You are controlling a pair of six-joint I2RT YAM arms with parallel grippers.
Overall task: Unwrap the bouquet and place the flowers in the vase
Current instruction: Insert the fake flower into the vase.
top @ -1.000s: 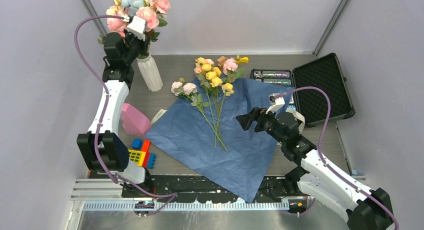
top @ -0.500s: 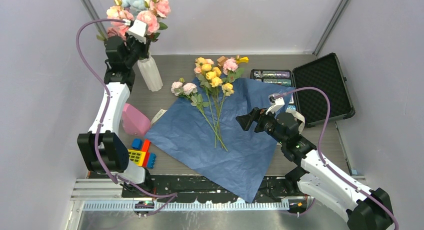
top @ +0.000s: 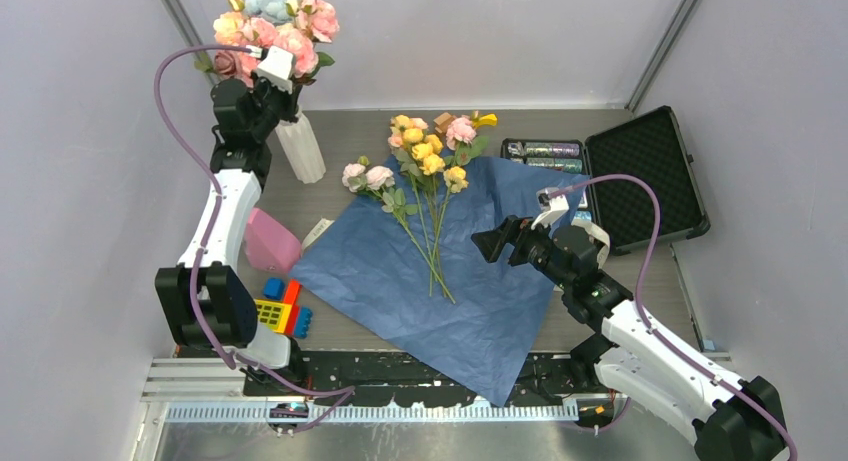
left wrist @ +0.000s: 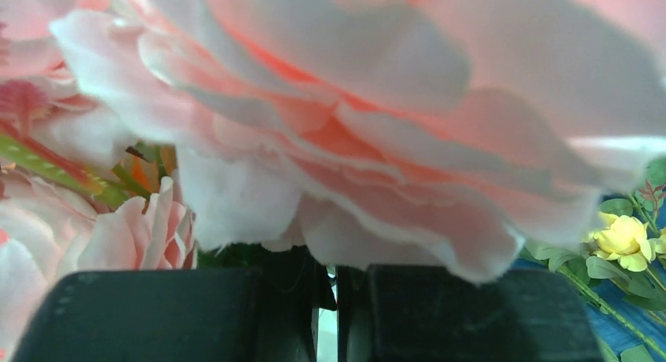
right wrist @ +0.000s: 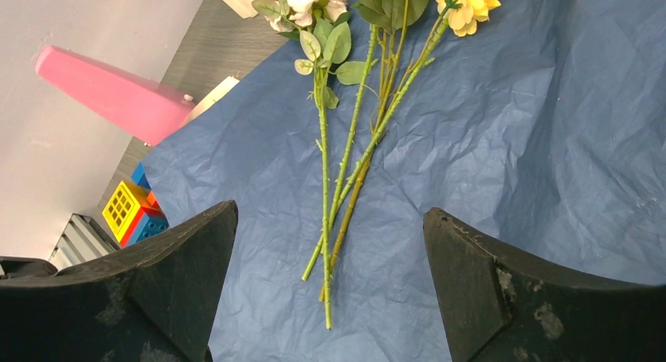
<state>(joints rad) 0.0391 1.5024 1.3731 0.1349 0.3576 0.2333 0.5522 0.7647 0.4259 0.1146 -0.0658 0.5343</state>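
Flowers point(top: 430, 166) are seen lying on unfolded paper point(top: 480, 301) at frame centre, the vase point(top: 303, 151) at upper left. The right gripper point(right wrist: 330, 211) is held wide apart above their stems; the left gripper point(left wrist: 334, 299) is pressed nearly closed beneath big blooms point(top: 290, 36). Stems are best pinched mid-length, squarely.

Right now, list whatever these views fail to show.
- Mouth of the vase: top view, covered by the left arm and the big blooms.
- What the shut left gripper pinches, if anything: left wrist view, one blurred bloom fills the frame.
- Most heads of the flowers: right wrist view, cut off by the top edge.
- Contents of the case: top view, too small.
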